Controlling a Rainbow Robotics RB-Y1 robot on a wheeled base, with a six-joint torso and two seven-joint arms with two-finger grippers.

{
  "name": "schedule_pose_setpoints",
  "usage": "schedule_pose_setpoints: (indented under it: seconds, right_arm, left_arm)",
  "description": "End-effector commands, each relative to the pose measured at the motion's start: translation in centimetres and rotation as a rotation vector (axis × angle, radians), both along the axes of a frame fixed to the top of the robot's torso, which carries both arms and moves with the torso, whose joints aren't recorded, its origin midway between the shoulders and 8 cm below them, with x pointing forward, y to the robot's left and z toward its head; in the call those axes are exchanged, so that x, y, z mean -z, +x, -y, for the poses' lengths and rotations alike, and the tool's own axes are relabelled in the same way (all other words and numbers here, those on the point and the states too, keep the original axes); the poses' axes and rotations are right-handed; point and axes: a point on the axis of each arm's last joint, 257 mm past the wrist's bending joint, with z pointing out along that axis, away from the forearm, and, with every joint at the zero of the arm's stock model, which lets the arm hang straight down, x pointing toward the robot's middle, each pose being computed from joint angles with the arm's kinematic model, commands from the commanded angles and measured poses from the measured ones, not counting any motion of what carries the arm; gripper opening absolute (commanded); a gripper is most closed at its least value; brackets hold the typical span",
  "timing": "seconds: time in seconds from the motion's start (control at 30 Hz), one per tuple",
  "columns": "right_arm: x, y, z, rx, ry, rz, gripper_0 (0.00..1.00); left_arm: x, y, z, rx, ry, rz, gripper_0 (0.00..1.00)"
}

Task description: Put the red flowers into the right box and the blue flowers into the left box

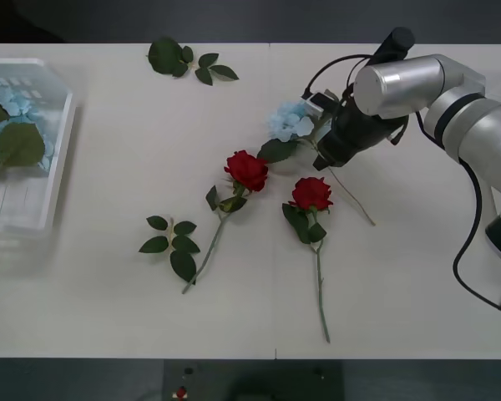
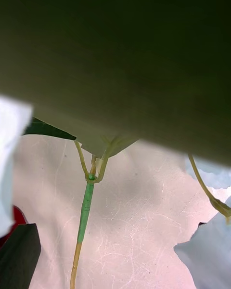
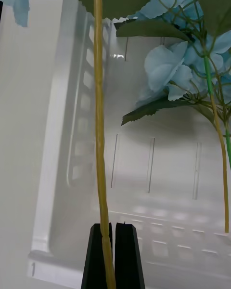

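Two red flowers lie mid-table, one (image 1: 247,170) left of the other (image 1: 311,193). A blue flower (image 1: 290,121) lies behind them, its stem (image 2: 84,216) running under my right gripper (image 1: 326,155), which hovers low over it. The left box (image 1: 63,159) stands at the far left with blue flowers (image 1: 12,100) inside. In the left wrist view my left gripper (image 3: 114,226) is shut on a blue flower's yellow-green stem (image 3: 99,125) above the left box (image 3: 62,125), beside blue blooms (image 3: 168,72). The right box shows partly at the right edge, behind the right arm.
A bloomless leaf sprig (image 1: 184,60) lies at the table's back, another (image 1: 171,242) left of the roses. The right arm (image 1: 451,104) reaches in from the right. The table's front edge is near the rose stems' ends.
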Motion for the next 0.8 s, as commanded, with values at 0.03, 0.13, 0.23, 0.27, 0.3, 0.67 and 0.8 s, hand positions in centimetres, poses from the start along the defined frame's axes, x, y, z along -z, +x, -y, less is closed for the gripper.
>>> schedule_pose_setpoints:
  seconds: [0.03,0.13,0.23,0.27,0.3,0.67,0.8]
  right_arm:
    - [-0.5,0.5,-1.1,0.03,0.05,0.018,0.81]
    - [-0.5,0.6,-0.9,0.032,0.049,0.02,0.55]
    - [-0.6,0.7,-1.2,0.031,0.055,0.028,0.38]
    - [-0.5,0.8,-1.3,0.03,0.057,0.03,0.34]
    - [-0.4,0.8,-1.3,0.031,0.057,0.03,0.32]
    - [0.1,0.8,-1.5,0.034,0.067,0.04,0.02]
    - [0.1,0.9,-1.4,0.029,0.063,0.042,0.45]
  left_arm:
    - [-2.7,0.9,-0.3,0.048,0.071,0.025,0.07]
    - [-2.4,1.0,0.2,0.061,0.062,0.023,0.2]
    - [-2.4,1.1,0.5,0.069,0.055,0.024,0.28]
    - [-2.3,1.2,0.8,0.074,0.046,0.025,0.3]
    - [-2.3,1.1,1.0,0.079,0.04,0.023,0.32]
    - [-5.2,-0.5,14.4,0.443,-0.075,-0.092,0.84]
    - [-6.2,0.4,18.8,0.552,-0.062,-0.104,0.84]
